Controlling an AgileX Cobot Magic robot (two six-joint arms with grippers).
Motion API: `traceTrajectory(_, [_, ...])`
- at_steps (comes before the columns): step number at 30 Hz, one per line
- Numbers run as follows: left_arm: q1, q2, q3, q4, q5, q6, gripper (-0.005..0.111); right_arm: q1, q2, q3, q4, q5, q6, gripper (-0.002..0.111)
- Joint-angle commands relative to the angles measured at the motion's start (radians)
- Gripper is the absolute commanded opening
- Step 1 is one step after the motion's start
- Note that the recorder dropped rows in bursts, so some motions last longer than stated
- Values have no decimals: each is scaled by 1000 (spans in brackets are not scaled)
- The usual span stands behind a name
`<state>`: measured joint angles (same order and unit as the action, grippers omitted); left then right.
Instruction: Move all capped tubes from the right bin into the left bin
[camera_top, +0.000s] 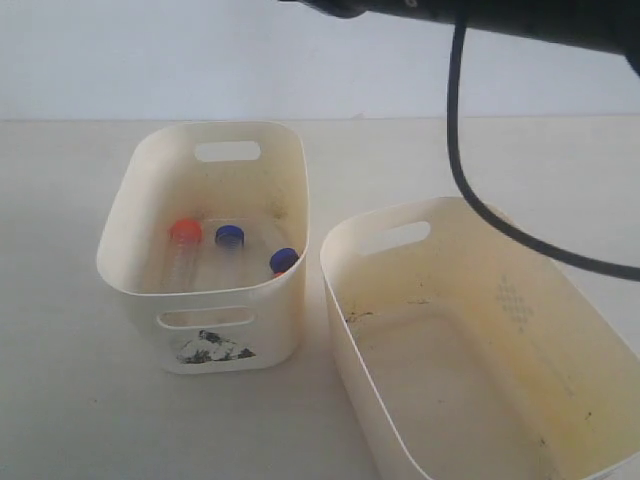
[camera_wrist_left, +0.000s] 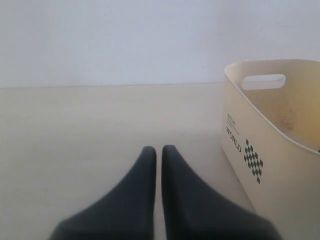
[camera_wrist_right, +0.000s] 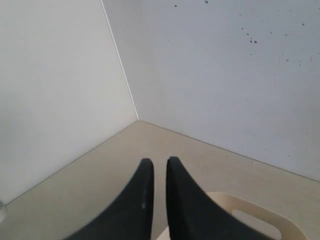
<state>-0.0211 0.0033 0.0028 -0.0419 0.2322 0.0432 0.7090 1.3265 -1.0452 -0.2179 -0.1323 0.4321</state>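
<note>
The left bin (camera_top: 150, 215), cream with a torn black-and-white sticker on its front, holds the capped tubes lying on its floor. I see an orange-red cap (camera_top: 185, 231) and two blue caps (camera_top: 230, 236) (camera_top: 284, 260); a fourth tube is barely visible. The right bin (camera_top: 345, 290), with a faint dotted diamond on its inner wall, has no tubes in it. Neither gripper shows in the exterior view. My left gripper (camera_wrist_left: 158, 150) is shut and empty above the table, beside a cream bin (camera_wrist_left: 260, 130). My right gripper (camera_wrist_right: 160, 162) is shut and empty, high above a bin rim (camera_wrist_right: 260, 212).
A black arm (camera_top: 500, 18) crosses the top of the exterior view, and its cable (camera_top: 470, 190) hangs over the right bin. The bin in the left wrist view carries the print "WORLD" and a checkered diamond. White walls close the table at the back and meet in a corner.
</note>
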Motion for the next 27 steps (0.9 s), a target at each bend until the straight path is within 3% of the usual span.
traceTrajectory(1, [1,-3,-3,2,-5,-8,4,-2,-8,-4,1,-5,-5,9])
traceTrajectory(15, [1,-3,-3,2,-5,-8,4,-5,-50,-4,1,16,-30,9])
traceTrajectory(18, [1,-3,-3,2,-5,-8,4,-27,-111,-4,1,160,-151,9])
traceTrajectory(23, [1,-3,-3,2,-5,-8,4,-141,-217,27,-3,520,-222,9])
traceTrajectory(27, [1,-3,-3,2,-5,-8,4,-307,-338,132,3,516,-196,9])
